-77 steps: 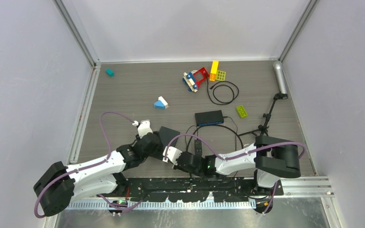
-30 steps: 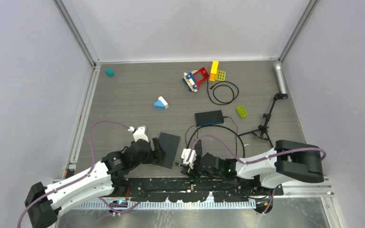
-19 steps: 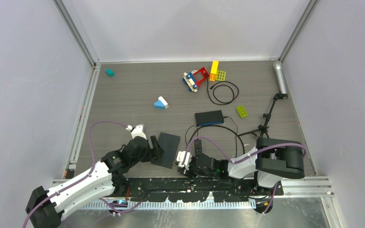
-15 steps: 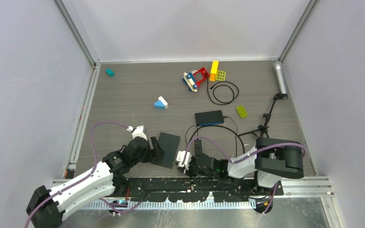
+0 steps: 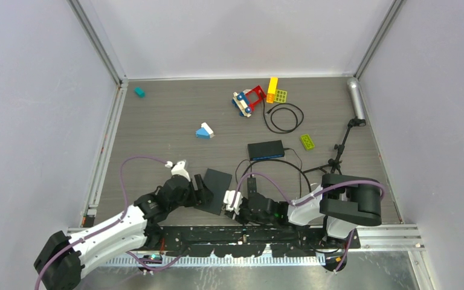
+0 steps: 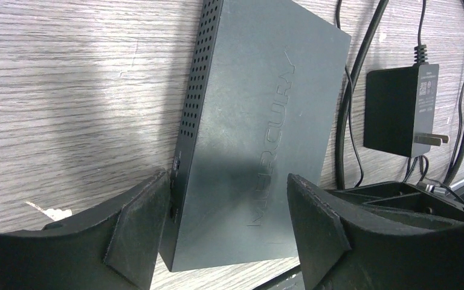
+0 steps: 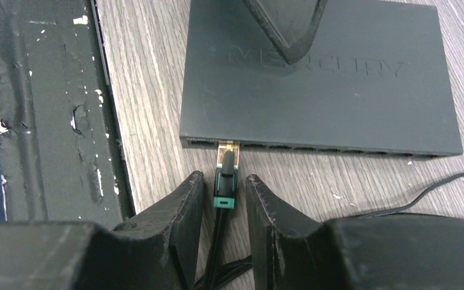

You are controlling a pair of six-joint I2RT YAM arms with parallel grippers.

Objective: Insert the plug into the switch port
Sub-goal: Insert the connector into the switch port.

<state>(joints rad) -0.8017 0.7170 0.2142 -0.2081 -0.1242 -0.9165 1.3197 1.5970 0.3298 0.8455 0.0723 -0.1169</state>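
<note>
— From above, where was the switch (image 5: 216, 189) found?
— It was seen flat on the table by the front edge, between the left gripper (image 5: 198, 186) and the right gripper (image 5: 237, 202), with both close against it.
— And from the left wrist?
— The switch (image 6: 260, 121) was seen running lengthwise away from the camera. The left gripper (image 6: 228, 181) was part open across its width, one finger at each long side, so it was judged to be steadied.
— And from the right wrist?
— The plug (image 7: 226, 181) was found straight ahead of the right gripper (image 7: 223, 178), between its fingers. Its long axis was aimed squarely at the port (image 7: 228, 145) at the left end of the row, with its tip at the opening. A thin gap was seen on each side, so the jaws were taken as apart, not clamped. A straight push forward was judged to be needed.
</note>
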